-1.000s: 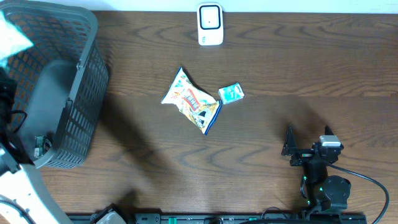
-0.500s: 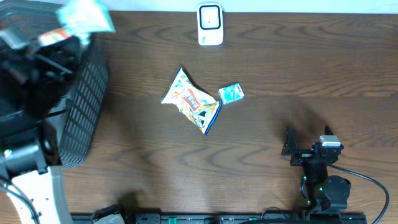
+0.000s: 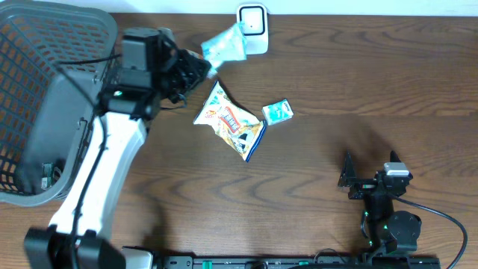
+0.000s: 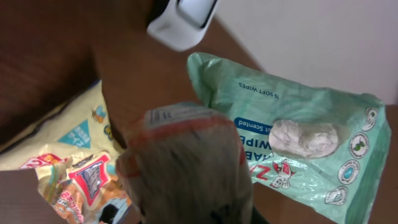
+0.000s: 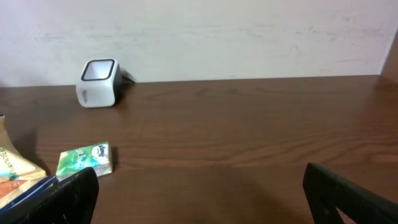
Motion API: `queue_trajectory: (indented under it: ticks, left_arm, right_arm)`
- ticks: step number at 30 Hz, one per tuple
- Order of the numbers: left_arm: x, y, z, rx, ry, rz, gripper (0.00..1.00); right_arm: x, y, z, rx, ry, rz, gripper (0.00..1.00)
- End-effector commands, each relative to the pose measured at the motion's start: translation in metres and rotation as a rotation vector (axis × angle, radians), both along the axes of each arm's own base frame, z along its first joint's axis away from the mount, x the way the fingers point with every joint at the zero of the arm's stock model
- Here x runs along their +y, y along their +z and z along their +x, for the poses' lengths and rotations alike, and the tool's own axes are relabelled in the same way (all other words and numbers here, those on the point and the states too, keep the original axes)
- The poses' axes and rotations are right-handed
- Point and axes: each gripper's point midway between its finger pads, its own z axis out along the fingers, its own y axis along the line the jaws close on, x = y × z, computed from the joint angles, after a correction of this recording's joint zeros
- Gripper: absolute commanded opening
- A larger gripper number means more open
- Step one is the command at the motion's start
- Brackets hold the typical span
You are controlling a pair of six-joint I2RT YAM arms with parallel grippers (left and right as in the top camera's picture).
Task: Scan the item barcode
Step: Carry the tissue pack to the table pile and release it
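Observation:
A pale green pack of wet wipes (image 3: 224, 45) hangs in the air just left of the white scanner (image 3: 252, 28) at the table's back edge. My left gripper (image 3: 197, 69) is shut on the pack's lower left end. In the left wrist view the pack (image 4: 298, 143) fills the right side, printed face toward the camera, with the scanner (image 4: 183, 15) above it and a taped finger (image 4: 186, 168) blurred in front. My right gripper (image 3: 370, 173) stands open near the front right with nothing in it, its fingers (image 5: 68, 193) wide apart.
A yellow snack bag (image 3: 230, 121) lies mid-table under my left arm, with a small green box (image 3: 277, 112) to its right. A grey mesh basket (image 3: 101, 97) stands at the far left.
My left arm has swung right from over the basket to the scanner, carrying the wipes pack. The right arm has not moved.

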Motion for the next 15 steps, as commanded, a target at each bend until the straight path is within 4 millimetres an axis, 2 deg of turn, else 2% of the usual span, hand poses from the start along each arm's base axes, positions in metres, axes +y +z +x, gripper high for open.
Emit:
queue_trajectory:
  ticks: [1, 4, 7, 13, 15]
  left_arm:
    - [-0.024, -0.028, 0.002, 0.053, -0.059, 0.032, 0.24]
    - [-0.043, -0.054, 0.0, 0.107, -0.106, 0.052, 0.35]
    - [-0.051, -0.065, -0.003, 0.115, -0.142, 0.073, 0.35]
    - [-0.055, -0.068, -0.004, 0.12, -0.153, 0.076, 0.36]
    - [-0.055, -0.068, -0.004, 0.112, -0.163, 0.085, 0.41]
  right_arm:
    - [-0.001, -0.002, 0.0, 0.005, -0.005, 0.003, 0.99]
    - [-0.001, -0.002, 0.0, 0.005, -0.005, 0.003, 0.99]
    - [-0.001, -0.002, 0.0, 0.005, -0.005, 0.003, 0.99]
    - [-0.001, -0.002, 0.0, 0.005, -0.005, 0.003, 0.99]
    - [-0.001, -0.002, 0.0, 0.005, -0.005, 0.003, 0.99]
